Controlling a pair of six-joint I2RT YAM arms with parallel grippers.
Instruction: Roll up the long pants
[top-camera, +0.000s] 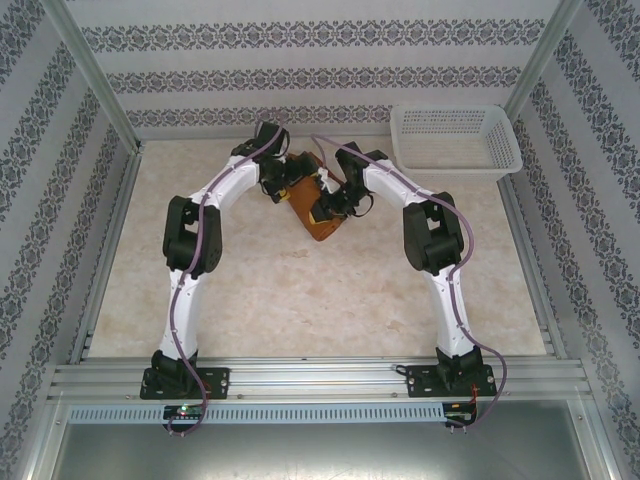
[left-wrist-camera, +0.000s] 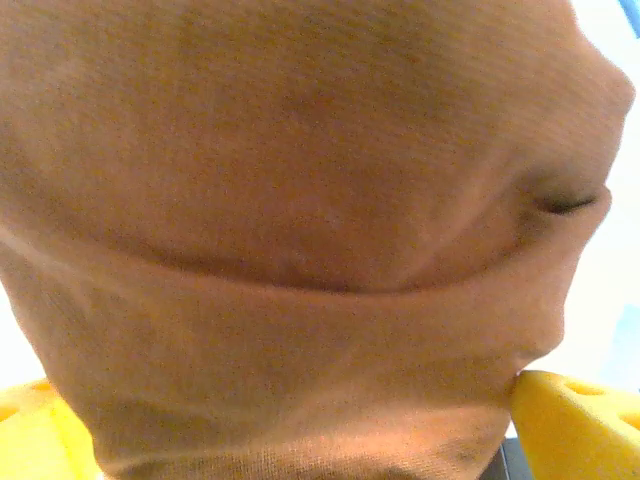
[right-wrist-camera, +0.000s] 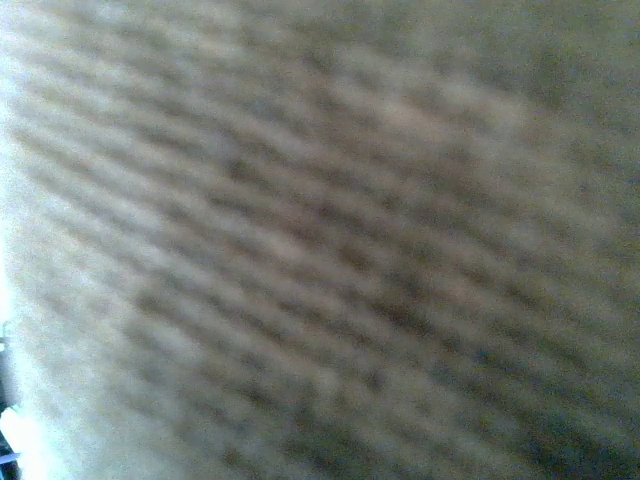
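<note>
Pants: the long pants (top-camera: 318, 215) sit in a small bunched lump on the counter (top-camera: 300, 300). They are off to the left of the white basket (top-camera: 455, 160) and a bit nearer the arm bases than it is.
Left fingers: the left fingers (left-wrist-camera: 575, 425) are wide apart. A fat bulge of cloth sits between the yellow tips and touches one of them.
Right fingers: the right fingers (top-camera: 325, 208) hold the lump near its end closest to the arm bases. I cannot tell if they are apart or together.
What could go wrong: the lump looks soft and loose, with one deep fold across it. If the wide left fingers lift away, the roll may flop open. If the right arm tugs, the lump may slide toward the basket or go crooked. Cloth may also catch on a yellow tip.
Hard to see: in the right wrist view the cloth is so close that it is a blur. From above, both arms cover part of the lump, so I cannot tell how tight the roll is or where the legs end.
</note>
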